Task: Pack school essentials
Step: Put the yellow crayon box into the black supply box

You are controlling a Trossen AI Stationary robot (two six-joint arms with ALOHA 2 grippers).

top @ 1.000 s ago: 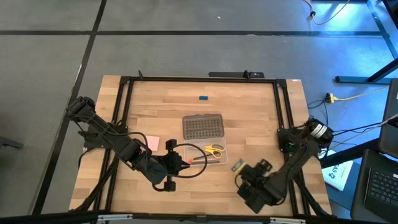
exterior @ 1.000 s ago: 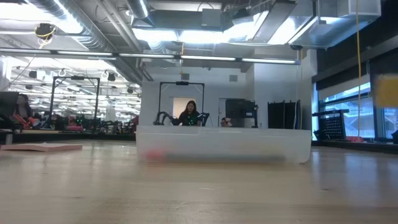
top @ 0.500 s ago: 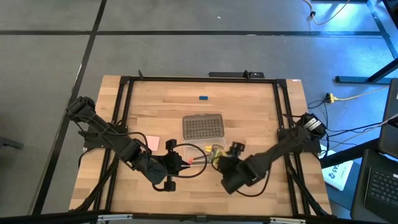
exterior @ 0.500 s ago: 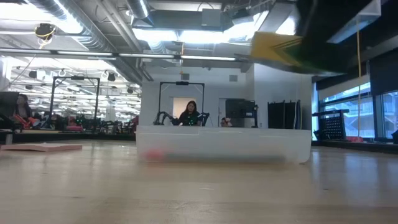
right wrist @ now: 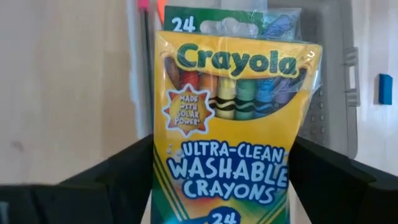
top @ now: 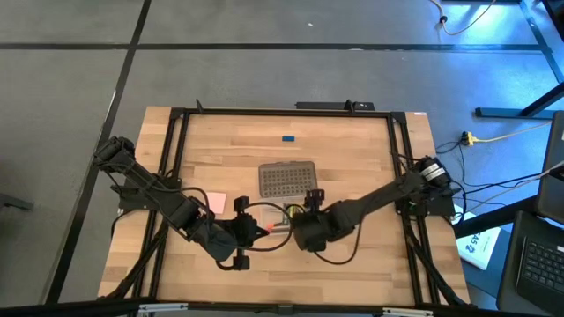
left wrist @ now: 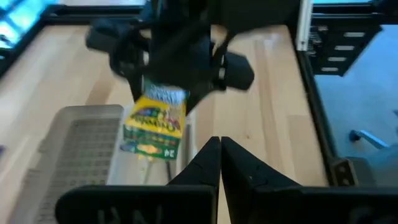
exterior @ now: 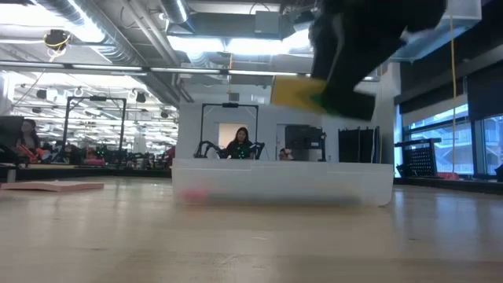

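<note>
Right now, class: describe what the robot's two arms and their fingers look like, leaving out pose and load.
Both arms are dark, almost black, built of jointed segments with black cables looping alongside. The left gripper ends in two dark, tapered fingers meeting at a point. The right gripper has broad, flat black fingers. No markings are readable.
</note>
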